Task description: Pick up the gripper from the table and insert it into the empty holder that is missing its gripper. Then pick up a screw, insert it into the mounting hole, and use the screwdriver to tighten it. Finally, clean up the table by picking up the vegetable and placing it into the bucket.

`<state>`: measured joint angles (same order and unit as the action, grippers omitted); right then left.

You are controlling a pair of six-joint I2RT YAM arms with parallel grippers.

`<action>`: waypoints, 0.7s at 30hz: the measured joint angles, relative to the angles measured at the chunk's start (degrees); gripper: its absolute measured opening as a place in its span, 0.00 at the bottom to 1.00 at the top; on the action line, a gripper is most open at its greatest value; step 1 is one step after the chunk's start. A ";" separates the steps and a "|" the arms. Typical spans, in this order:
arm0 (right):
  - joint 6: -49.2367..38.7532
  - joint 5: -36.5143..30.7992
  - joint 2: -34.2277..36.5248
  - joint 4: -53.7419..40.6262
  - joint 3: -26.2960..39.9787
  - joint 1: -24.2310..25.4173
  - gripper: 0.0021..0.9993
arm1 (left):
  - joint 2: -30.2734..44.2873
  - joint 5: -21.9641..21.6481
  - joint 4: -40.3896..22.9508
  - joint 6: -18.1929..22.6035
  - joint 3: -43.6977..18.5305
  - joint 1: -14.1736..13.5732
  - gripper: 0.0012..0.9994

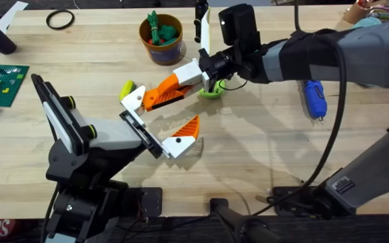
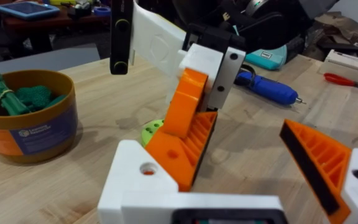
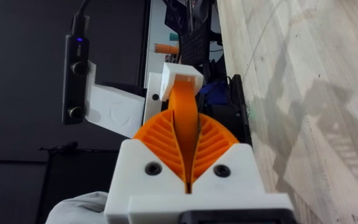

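Right gripper [image 1: 193,75] is clamped on the orange gripper [image 1: 164,92], held at the holder [image 1: 142,132]. Left arm's own pincer state: open.

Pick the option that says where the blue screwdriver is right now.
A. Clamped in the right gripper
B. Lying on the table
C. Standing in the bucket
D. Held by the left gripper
B: the screwdriver lies flat on the wood table, apart from the right gripper, whose fingers are shut on the gripper.
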<state>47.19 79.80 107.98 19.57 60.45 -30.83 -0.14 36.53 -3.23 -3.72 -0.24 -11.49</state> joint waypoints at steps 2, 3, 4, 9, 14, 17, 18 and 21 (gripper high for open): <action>0.15 0.07 0.00 -0.36 0.00 0.04 0.01 | 0.13 -0.11 0.08 -0.19 -0.04 0.07 0.99; 0.22 0.12 0.00 -0.43 0.00 0.04 0.01 | 0.13 -0.10 0.09 -0.23 -0.04 0.07 0.99; 0.23 0.15 0.00 -0.45 0.00 0.04 0.01 | 0.13 -0.12 0.10 -0.25 -0.05 0.07 0.99; 0.41 0.17 0.00 -0.46 0.00 0.09 0.01 | 0.13 -0.12 0.09 -0.32 -0.06 0.07 0.99; 0.43 0.17 0.00 -0.48 0.00 0.09 0.01 | 0.13 -0.10 0.10 -0.40 -0.06 0.07 0.99; 0.41 0.17 0.00 -0.48 0.00 0.09 0.01 | 0.13 -0.12 0.10 -0.40 -0.06 0.07 0.99; 0.39 0.17 0.00 -0.47 0.00 0.09 0.01 | 0.13 -0.11 0.10 -0.40 -0.06 0.07 0.99; 0.36 0.26 0.00 -0.47 0.00 0.09 0.01 | 0.13 -0.10 0.10 -0.40 -0.06 0.07 0.99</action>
<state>47.55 80.06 107.98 19.11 60.45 -30.74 -0.01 36.42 -3.14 -4.12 -0.30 -11.42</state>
